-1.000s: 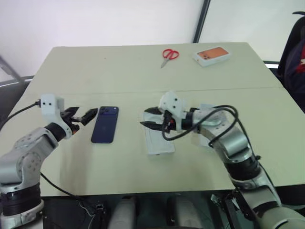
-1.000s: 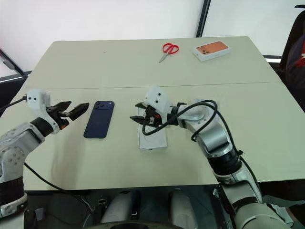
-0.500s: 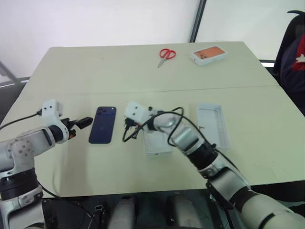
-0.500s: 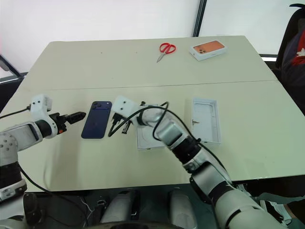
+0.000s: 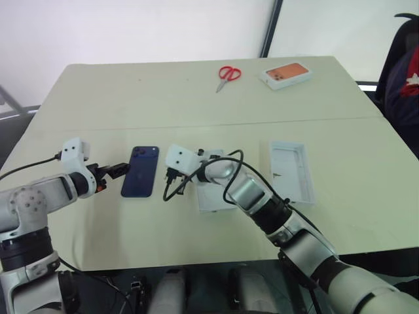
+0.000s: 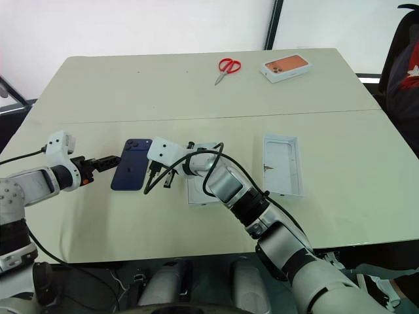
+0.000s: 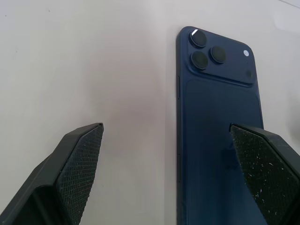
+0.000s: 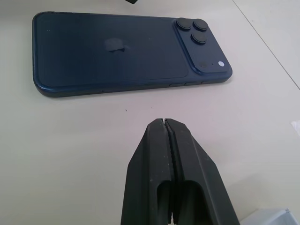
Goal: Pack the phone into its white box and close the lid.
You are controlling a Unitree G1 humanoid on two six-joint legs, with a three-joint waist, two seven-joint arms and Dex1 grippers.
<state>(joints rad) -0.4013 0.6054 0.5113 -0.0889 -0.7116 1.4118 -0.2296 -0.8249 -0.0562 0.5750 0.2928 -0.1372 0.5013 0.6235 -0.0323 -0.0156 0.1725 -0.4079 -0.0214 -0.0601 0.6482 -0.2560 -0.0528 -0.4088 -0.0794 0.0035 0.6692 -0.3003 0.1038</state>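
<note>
From the head views, a pale cream table stood before a white wall; a seam crossed its top. The phone lay face down between the two end effectors. The left end effector sat just beside one long edge, spread wide. The right end effector sat close to the other edge, pressed together and empty. The white box lay just past the right end effector, the lid farther off. Scissors and an orange-pictured box lay far away.

In the left wrist view, one finger overlapped the phone.

In the right wrist view, the closed tips pointed at the phone's side, apart from it.
</note>
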